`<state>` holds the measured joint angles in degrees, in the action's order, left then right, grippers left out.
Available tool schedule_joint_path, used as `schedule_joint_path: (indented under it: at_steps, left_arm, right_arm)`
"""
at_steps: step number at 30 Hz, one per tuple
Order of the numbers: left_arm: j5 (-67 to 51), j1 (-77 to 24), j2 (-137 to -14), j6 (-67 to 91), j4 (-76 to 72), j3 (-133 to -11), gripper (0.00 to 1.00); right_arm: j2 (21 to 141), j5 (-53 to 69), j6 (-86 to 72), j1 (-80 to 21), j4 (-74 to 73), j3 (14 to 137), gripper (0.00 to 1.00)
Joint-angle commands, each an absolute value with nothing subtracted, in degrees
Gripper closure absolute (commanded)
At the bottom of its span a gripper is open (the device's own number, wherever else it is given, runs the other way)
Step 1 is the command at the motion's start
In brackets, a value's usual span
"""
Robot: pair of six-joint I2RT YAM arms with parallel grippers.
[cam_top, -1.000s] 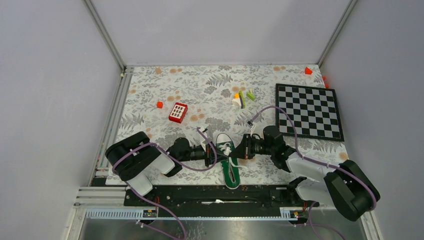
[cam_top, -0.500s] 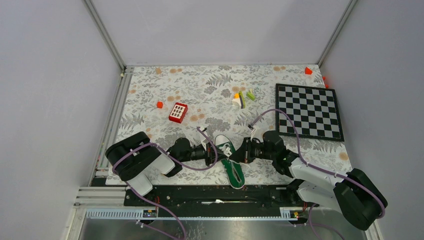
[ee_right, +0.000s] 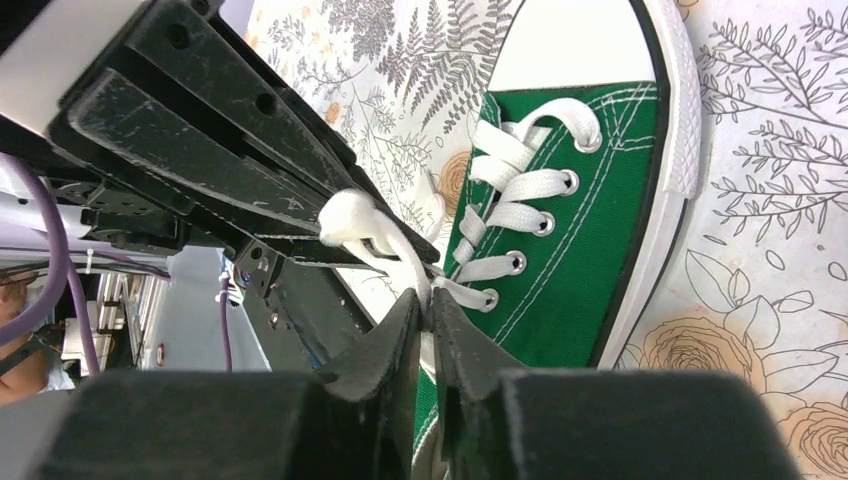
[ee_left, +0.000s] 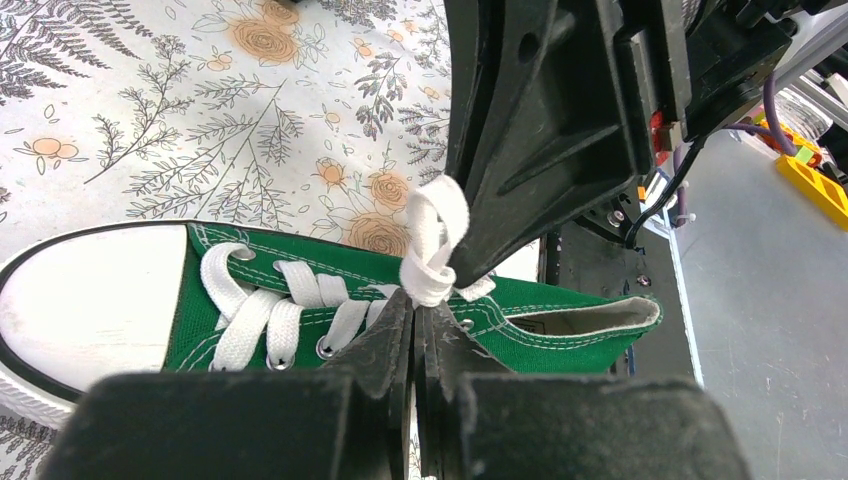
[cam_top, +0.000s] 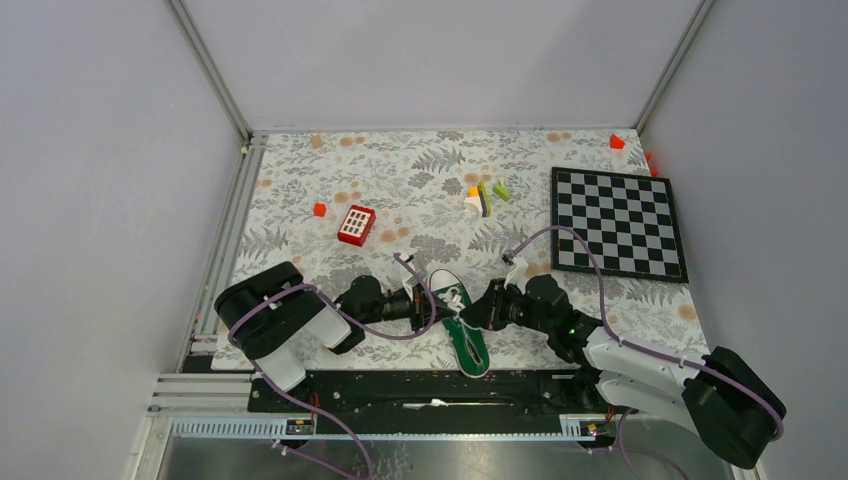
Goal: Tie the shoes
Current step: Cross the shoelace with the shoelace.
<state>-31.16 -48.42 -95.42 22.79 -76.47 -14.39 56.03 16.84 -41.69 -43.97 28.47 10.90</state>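
Observation:
A small green sneaker (cam_top: 468,346) lies between the two arms, white toe cap pointing away from the bases. In the left wrist view the shoe (ee_left: 560,310) lies across the frame. My left gripper (ee_left: 413,300) is shut on a bunched loop of white lace (ee_left: 435,235) above the eyelets. The right gripper's black fingers (ee_left: 540,150) come down right behind that loop. In the right wrist view my right gripper (ee_right: 427,298) has a strand of lace (ee_right: 355,215) between jaws that stand a sliver apart, over the shoe (ee_right: 590,250). From above, the left gripper (cam_top: 436,305) and right gripper (cam_top: 472,312) meet over the laces.
A red-and-white keypad block (cam_top: 356,225) lies behind the left arm. A chessboard (cam_top: 617,222) covers the right side of the floral cloth. Small coloured blocks (cam_top: 485,195) and a red piece (cam_top: 319,209) sit farther back. A black rail (cam_top: 430,390) runs along the near edge.
The right arm has swung to the right, its gripper staying nearly in place over the shoe. The shoe's heel has shifted a little to the right. The left arm has held still.

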Motion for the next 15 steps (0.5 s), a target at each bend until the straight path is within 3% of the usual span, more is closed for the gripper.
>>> schedule_joint_path:
  at_steps: [1,15]
  left_arm:
    - [-30.9,-48.5,-96.1,22.9,-80.6,-14.5,1.0]
    - [-31.9,-48.5,-95.7,23.0,-80.9,-14.2,1.0]
  right_arm:
    - [52.9,13.5,-41.0,-44.5,26.4,10.8,0.8]
    - [53.7,15.1,-41.0,-44.5,26.0,12.7,0.65]
